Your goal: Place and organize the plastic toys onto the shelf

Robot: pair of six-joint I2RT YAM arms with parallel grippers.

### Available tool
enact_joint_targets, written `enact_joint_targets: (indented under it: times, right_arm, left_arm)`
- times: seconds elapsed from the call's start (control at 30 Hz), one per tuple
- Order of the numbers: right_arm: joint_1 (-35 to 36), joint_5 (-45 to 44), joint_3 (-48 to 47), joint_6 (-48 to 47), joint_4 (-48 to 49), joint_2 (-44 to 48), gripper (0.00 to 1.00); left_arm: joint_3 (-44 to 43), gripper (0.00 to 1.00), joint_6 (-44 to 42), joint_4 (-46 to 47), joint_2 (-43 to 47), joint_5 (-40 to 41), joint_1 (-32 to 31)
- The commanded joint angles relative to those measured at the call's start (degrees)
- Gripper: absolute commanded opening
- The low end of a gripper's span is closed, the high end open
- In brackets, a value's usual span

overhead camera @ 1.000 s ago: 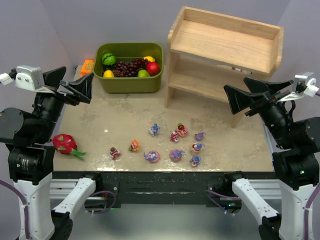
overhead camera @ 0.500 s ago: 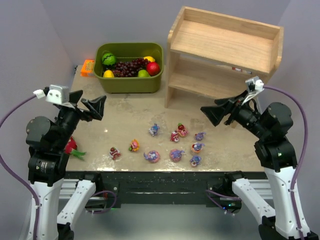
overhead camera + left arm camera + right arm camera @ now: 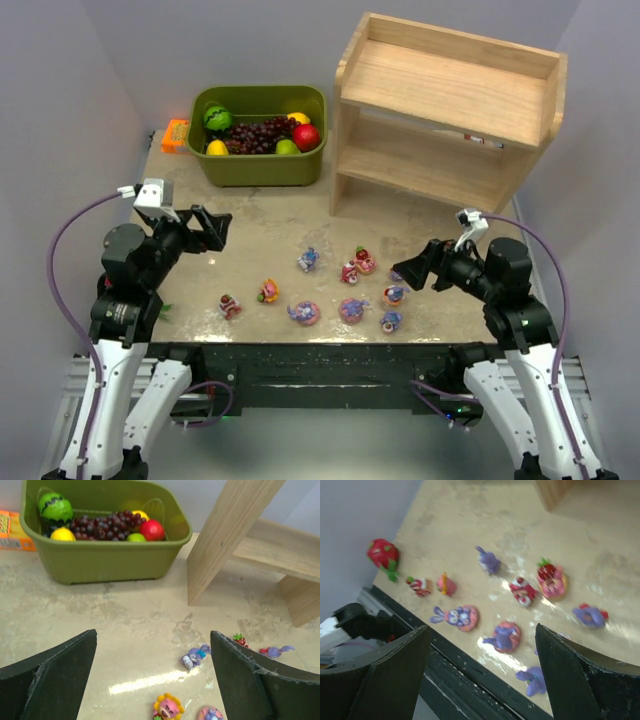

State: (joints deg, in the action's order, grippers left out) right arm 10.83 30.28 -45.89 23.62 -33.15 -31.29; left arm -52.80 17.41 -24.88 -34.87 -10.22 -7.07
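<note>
A mottled beige table stands against plain lilac-grey walls. The toys all lie loose on the table, just ahead of and below the right gripper; the wooden shelf stands well beyond it. The left gripper hangs over bare table, with the toys ahead to its right; both grippers gape wide, holding nothing. The left wrist view shows the green bin side-on, ahead and to the left. The right wrist view shows the dragon fruit, far ahead on the left, which the left arm mostly hides from above. A second ago both arms were raised at the table's sides; now they are lowered and reach inward.
</note>
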Motion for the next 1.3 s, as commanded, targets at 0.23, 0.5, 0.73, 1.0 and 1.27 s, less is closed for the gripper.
enact_joint_targets:
  times: [0.23, 0.5, 0.73, 1.0, 1.27]
  right_arm:
    - [-0.2, -16.7, 6.3, 8.4, -10.3, 6.8, 0.83]
    - [-0.1, -17.5, 9.9, 11.5, -7.9, 7.0, 0.78]
    - [4.0, -21.6, 0.0, 5.7, 3.6, -11.0, 0.80]
    - [37.0, -53.2, -10.5, 11.5, 5.5, -25.8, 0.80]
    - [50.7, -69.2, -4.5, 26.0, -3.0, -21.3, 0.77]
  left_arm:
    - [6.7, 0.99, 2.6, 5.5, 0.0, 0.8, 0.4]
    - [9.3, 1.00, 3.8, 9.2, -4.2, 0.4, 0.4]
    - [9.9, 1.00, 4.9, 11.8, -7.0, -1.4, 0.5]
    - [9.8, 0.99, 4.1, 11.3, -7.5, 0.3, 0.5]
    - [10.5, 1.00, 3.3, 11.1, -7.3, -0.2, 0.5]
